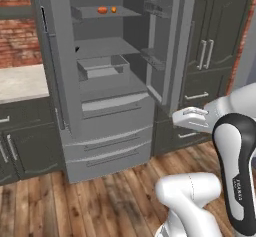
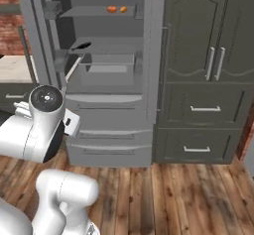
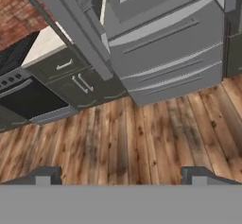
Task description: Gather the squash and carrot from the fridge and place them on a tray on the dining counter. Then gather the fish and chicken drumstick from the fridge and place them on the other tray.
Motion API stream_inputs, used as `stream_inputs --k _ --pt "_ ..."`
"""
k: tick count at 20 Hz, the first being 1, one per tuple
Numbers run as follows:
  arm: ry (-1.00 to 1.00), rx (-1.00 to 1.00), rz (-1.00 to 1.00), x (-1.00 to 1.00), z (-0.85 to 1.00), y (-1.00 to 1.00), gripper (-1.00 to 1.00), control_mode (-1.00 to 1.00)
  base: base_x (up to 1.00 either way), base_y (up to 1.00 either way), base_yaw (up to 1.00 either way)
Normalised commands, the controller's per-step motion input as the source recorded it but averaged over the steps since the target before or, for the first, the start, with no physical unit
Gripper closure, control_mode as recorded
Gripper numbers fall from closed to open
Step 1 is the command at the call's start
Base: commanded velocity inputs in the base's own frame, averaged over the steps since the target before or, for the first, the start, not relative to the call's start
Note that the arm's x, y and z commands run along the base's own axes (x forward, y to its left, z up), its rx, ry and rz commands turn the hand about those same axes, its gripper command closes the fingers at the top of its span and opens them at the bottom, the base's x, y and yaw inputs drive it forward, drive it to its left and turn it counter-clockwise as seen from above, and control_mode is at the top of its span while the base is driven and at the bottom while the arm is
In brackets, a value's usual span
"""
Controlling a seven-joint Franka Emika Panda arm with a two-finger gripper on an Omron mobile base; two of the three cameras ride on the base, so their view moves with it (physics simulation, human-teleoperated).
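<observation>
The fridge stands open. On its top shelf lie two small items, one red-orange and one orange; I cannot tell which is the squash or the carrot. The fish, a small dark shape, sits at the left of the second shelf. Chicken drumstick, trays and dining counter are out of view. My gripper is open and empty, low in front of the fridge's lower drawers and well below the shelves. Its white hand shows to the right of the fridge.
Both fridge doors are swung open, left door and right door, with door bins. A grey drawer bin sticks out mid-fridge. Dark cabinets stand at the right, a counter and a stove at the left. Wood floor lies below.
</observation>
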Motion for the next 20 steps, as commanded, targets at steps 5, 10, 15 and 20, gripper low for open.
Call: stream_inputs --k 5,10,15,20 --pt "0.0 0.0 0.0 0.0 0.0 0.0 -1.0 1.0 0.85 0.0 0.0" --pt "0.0 0.0 0.0 0.0 0.0 0.0 -1.0 1.0 0.64 0.0 0.0" --pt "0.0 0.0 0.0 0.0 0.0 0.0 -1.0 1.0 0.52 0.0 0.04" --pt "0.0 0.0 0.0 0.0 0.0 0.0 -1.0 1.0 0.38 0.0 0.08"
